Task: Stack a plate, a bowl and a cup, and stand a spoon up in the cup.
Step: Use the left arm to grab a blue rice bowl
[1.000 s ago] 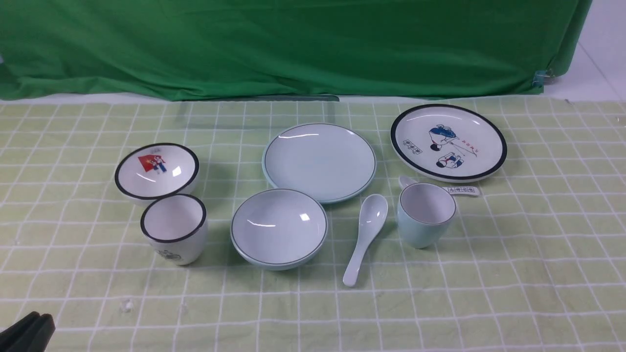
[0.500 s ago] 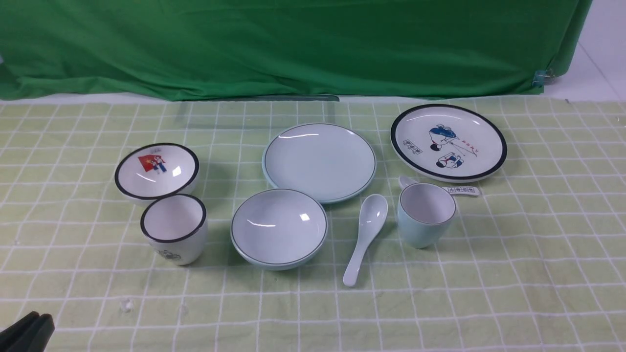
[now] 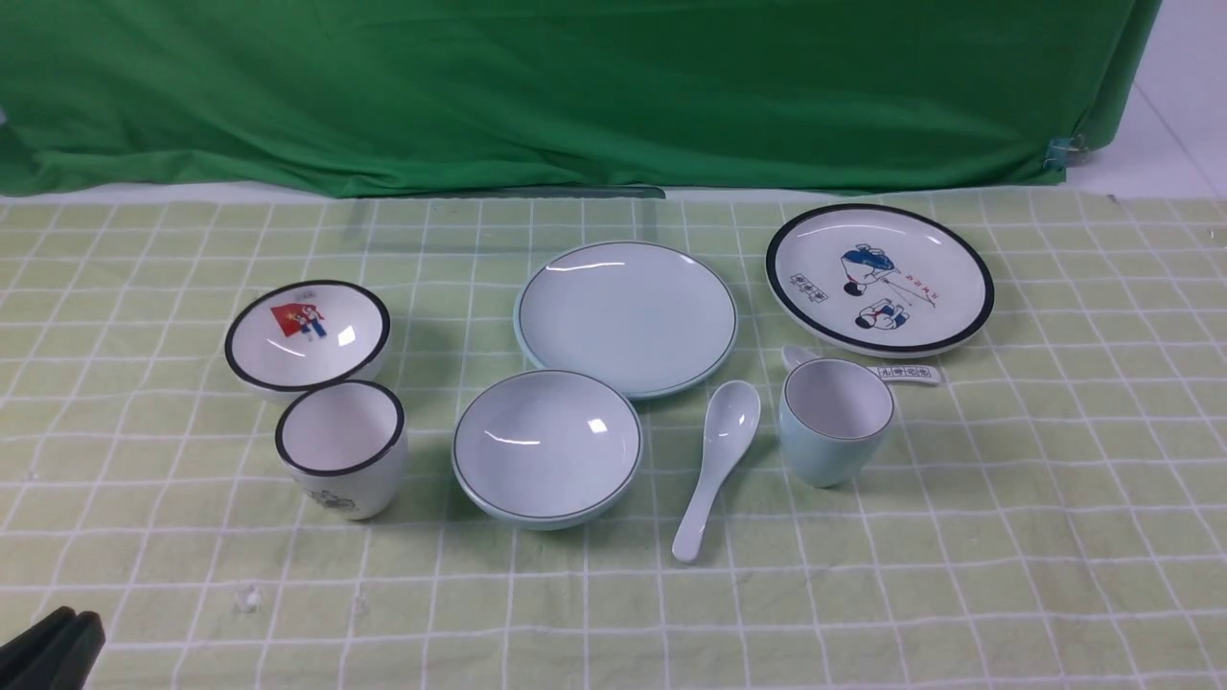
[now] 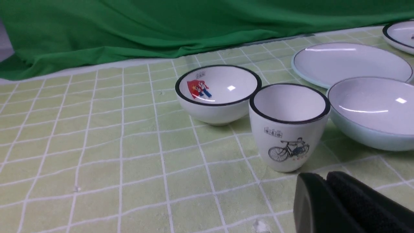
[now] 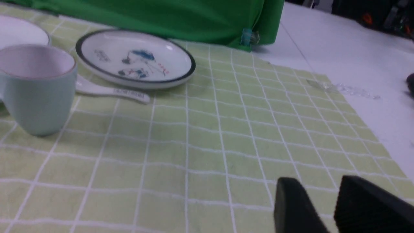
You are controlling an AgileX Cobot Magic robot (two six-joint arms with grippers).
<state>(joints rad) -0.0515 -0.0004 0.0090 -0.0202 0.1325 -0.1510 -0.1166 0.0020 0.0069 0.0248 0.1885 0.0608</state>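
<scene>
The pale blue-green plate [image 3: 627, 316] lies at the table's centre. The pale bowl [image 3: 546, 447] sits just in front of it, also in the left wrist view [image 4: 372, 110]. The plain spoon [image 3: 714, 466] lies right of the bowl, bowl end away from me. The pale cup [image 3: 836, 420] stands upright right of the spoon, also in the right wrist view [image 5: 37, 87]. My left gripper [image 3: 67, 623] is shut and empty at the near left corner, its tips [image 4: 323, 176] close before the printed cup. My right gripper [image 5: 318, 184] is open and empty, out of the front view.
A white black-rimmed bowl [image 3: 307, 333] and a printed white cup [image 3: 342, 447] stand left of the pale bowl. A black-rimmed cartoon plate [image 3: 879, 278] lies at the back right, a printed spoon [image 3: 901, 372] before it. A green backdrop [image 3: 575, 86] hangs behind. The checked cloth ends at the right [image 5: 365, 110].
The left gripper's tip is still in the front view's corner. Nothing has moved.
</scene>
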